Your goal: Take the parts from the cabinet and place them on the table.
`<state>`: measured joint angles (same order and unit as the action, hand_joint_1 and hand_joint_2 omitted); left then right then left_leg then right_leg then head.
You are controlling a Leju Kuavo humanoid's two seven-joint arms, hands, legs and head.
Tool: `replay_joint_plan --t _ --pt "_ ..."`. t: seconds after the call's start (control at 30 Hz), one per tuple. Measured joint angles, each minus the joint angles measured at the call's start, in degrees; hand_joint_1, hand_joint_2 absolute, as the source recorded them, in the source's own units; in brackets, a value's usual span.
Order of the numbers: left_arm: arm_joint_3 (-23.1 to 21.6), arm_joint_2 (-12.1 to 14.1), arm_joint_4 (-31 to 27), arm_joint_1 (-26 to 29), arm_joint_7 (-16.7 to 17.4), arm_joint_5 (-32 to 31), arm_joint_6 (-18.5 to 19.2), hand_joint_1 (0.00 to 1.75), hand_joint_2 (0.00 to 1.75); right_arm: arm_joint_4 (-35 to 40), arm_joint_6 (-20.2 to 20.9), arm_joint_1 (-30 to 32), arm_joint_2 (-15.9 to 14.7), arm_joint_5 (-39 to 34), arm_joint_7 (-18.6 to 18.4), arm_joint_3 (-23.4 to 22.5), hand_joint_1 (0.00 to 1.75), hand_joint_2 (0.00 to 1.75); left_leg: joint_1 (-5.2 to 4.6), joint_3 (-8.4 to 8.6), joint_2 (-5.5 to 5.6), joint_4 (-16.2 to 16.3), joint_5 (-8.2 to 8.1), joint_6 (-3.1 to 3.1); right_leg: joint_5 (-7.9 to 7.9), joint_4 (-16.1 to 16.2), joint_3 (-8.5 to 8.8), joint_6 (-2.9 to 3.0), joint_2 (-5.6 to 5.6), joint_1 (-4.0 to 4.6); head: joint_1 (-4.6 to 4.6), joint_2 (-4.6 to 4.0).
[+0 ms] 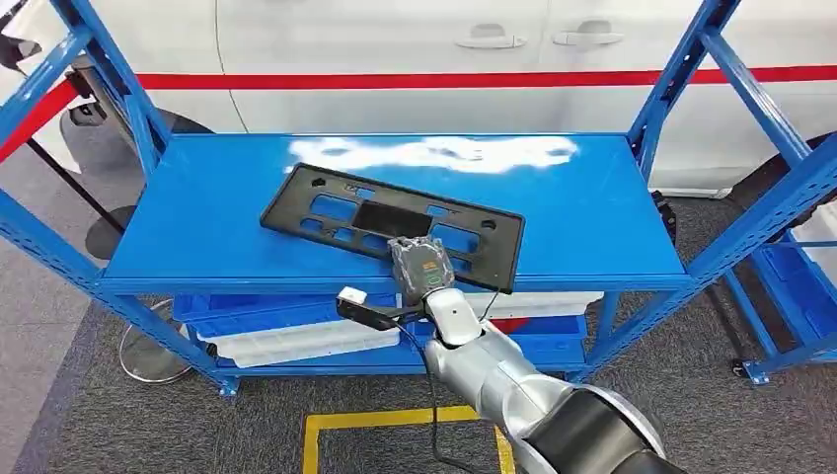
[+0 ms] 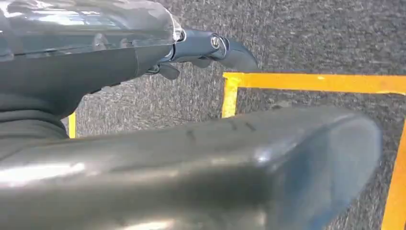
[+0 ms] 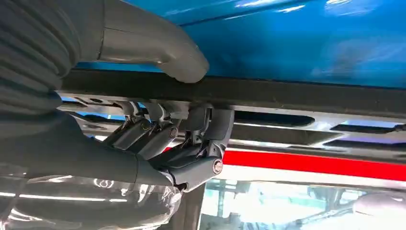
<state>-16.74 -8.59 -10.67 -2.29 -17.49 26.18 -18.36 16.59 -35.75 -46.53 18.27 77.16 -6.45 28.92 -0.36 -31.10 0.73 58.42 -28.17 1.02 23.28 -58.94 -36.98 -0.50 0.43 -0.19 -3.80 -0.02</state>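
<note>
Your right hand is closed on the near long edge of the black plate frame. In the right wrist view the thumb presses one face of the frame's edge bar and the darker fingers curl around the other face, so it's a firm pinch, not an open hand. The frame is held tilted up off the blue shelf of the rack, just ahead of the hand. Its long axis runs left to right, skewed, with the left end farther from you and the right end near the shelf's front lip. Your left hand hangs over grey carpet beside yellow floor tape, with its fingers open and holding nothing.
</note>
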Motion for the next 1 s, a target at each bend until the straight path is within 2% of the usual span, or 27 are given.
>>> replay_joint_plan --t 0.03,0.07,0.1,0.23,0.27,0.33,0.37,0.87,1.0 --pt "0.09 -0.04 0.0 0.0 -0.02 0.07 -0.26 0.0 0.0 0.0 -0.42 0.1 0.13 -0.18 0.5 0.0 1.75 1.75 0.0 -0.01 0.0 0.0 0.0 0.0 0.0 0.0 0.0 0.0 0.01 0.0 0.0 0.0" --pt "0.11 -0.04 0.0 0.0 -0.04 0.11 -0.46 0.0 0.0 0.0 -0.77 0.21 0.37 -0.33 0.97 -0.02 0.44 1.75 0.0 -0.01 -0.01 0.0 0.0 0.0 0.0 0.0 0.0 0.0 0.01 0.0 0.0 0.0" --pt "0.13 -0.09 0.0 0.0 -0.09 0.22 -0.83 0.0 0.0 0.02 -1.01 0.32 0.66 -0.68 1.55 -0.05 0.0 1.75 0.0 -0.01 -0.01 0.0 0.0 0.0 0.0 0.0 0.0 0.0 0.01 0.0 0.0 0.0" --pt "0.5 -0.22 0.0 0.05 -0.59 0.66 -1.38 0.0 0.0 0.37 -2.95 0.45 1.36 -2.54 2.23 -0.07 0.0 1.75 0.0 0.0 -0.02 0.0 0.0 0.0 0.0 -0.01 0.01 0.0 0.0 0.01 0.0 0.0" --pt "0.57 -0.22 0.0 0.05 -0.7 0.7 -1.38 0.0 0.0 0.48 -3.2 0.45 1.42 -2.67 2.32 -0.07 0.4 1.75 0.0 0.0 -0.02 0.0 0.0 0.0 0.0 -0.01 0.01 0.0 0.0 0.01 0.0 0.0" --pt "0.68 -0.22 0.0 0.07 -0.94 0.74 -1.38 0.0 0.0 0.52 -3.19 0.45 1.62 -3.48 2.71 -0.07 0.38 1.75 0.0 0.0 -0.02 0.0 0.0 0.0 0.0 -0.01 0.01 0.0 0.0 0.01 0.0 0.0" --pt "0.77 -0.22 0.0 0.08 -1.07 0.74 -1.38 0.0 0.0 0.59 -3.19 0.45 1.64 -3.59 2.76 -0.07 0.0 1.75 -0.01 0.0 -0.02 0.0 0.0 0.0 0.0 -0.01 0.01 0.0 0.01 0.01 0.0 0.0" --pt "1.09 -0.33 0.0 0.23 -2.05 0.74 -0.77 0.0 0.0 0.63 -3.08 -0.28 1.68 -3.74 2.17 0.0 0.0 1.75 -0.01 0.0 -0.02 0.0 0.0 0.0 0.0 0.0 0.02 0.0 -0.01 0.0 0.0 0.0" --pt "1.09 -0.33 0.0 0.23 -2.27 0.74 -0.09 0.0 0.0 0.59 -2.8 -0.9 1.64 -2.12 0.57 0.09 0.0 1.75 -0.01 0.01 -0.02 0.0 0.0 0.0 0.0 0.0 0.02 0.0 -0.01 0.01 0.0 0.0"
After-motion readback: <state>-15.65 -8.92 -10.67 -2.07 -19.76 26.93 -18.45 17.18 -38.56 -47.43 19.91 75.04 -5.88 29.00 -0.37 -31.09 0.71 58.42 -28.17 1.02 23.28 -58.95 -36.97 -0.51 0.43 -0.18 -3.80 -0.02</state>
